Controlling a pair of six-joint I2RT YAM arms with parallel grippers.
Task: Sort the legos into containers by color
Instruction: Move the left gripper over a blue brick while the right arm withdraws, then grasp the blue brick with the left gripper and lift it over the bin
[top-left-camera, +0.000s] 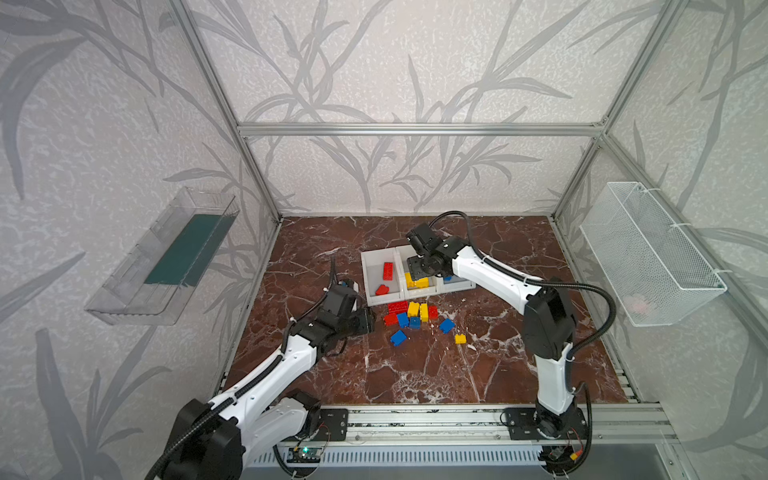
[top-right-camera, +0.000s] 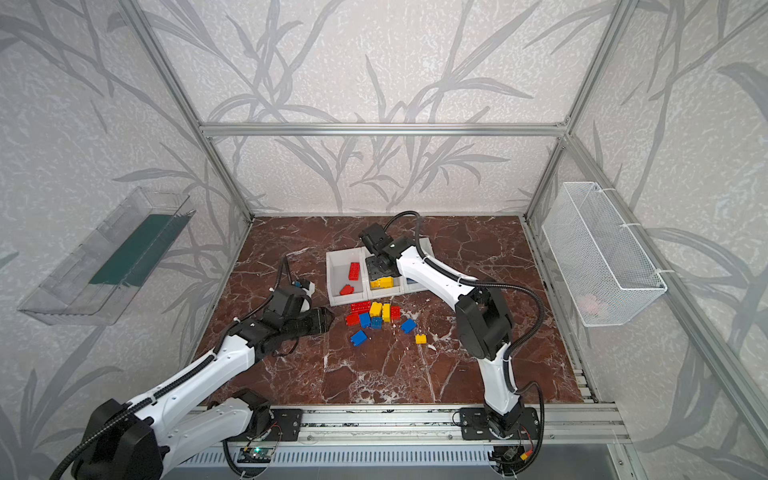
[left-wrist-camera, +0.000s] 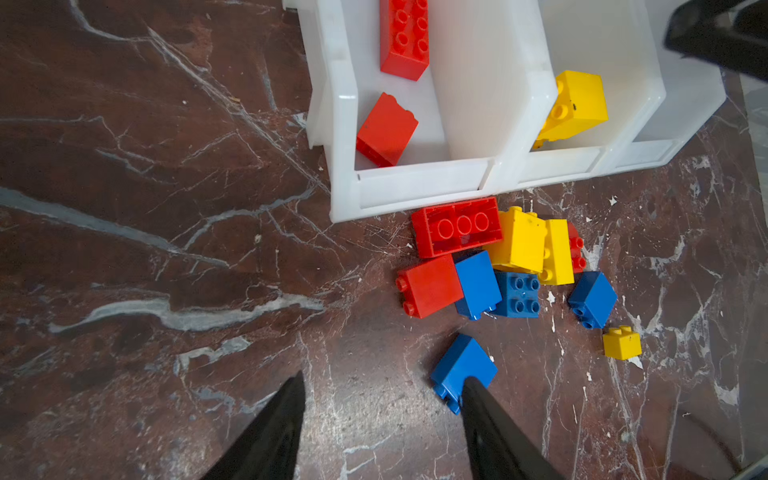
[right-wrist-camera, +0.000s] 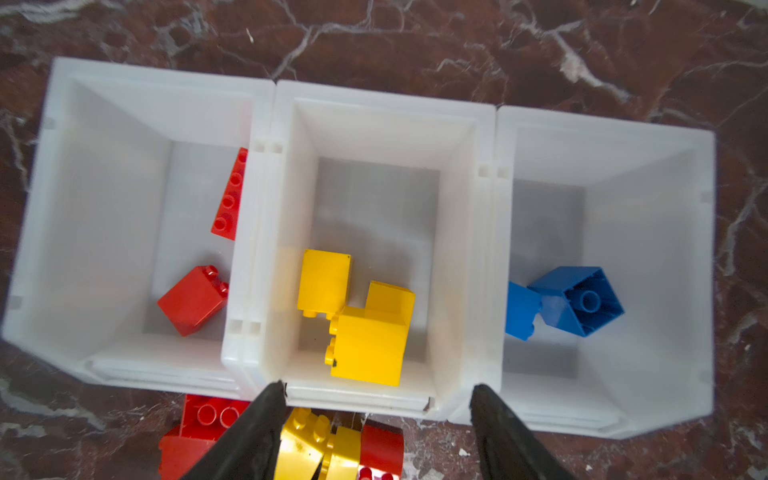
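Your left claw (left-wrist-camera: 382, 380) sits low over the counter (left-wrist-camera: 166, 249), jaws partly open, nothing between them, bare marble in the gap. One finger (left-wrist-camera: 484, 424) overlaps the loose blue brick (left-wrist-camera: 463, 368) in the wrist view; whether they touch, can't tell. That brick lies on its side, apart from the pile.

The containers (left-wrist-camera: 415, 195) are three white bins in a row, low fronts facing the robot base.

Left bin (right-wrist-camera: 158, 79): the long red brick (left-wrist-camera: 403, 37) is studs up, long axis front-to-back along the divider wall. The short red brick (left-wrist-camera: 386, 129) is tipped on its side near the front lip.

A pile lies on the counter just in front of the left and middle bins. The second long red brick (left-wrist-camera: 457, 226) is upside down, long axis parallel to the front lip and just beside it. Short red, blue and yellow bricks are packed against it. A lone blue brick (left-wrist-camera: 592, 299) and a small yellow brick (left-wrist-camera: 621, 343), both on their sides, lie clear of the pile on its right.

Middle bin (right-wrist-camera: 382, 99): yellow bricks (right-wrist-camera: 368, 349) touching each other, toward the front. Your right claw (right-wrist-camera: 376, 388) hangs over that front lip, jaws wide, empty.

Right bin (right-wrist-camera: 602, 124): two blue bricks (right-wrist-camera: 577, 299), one with its hollow underside facing the wrist camera.

Room: bare counter left of the bins, and between the pile and the base rail.
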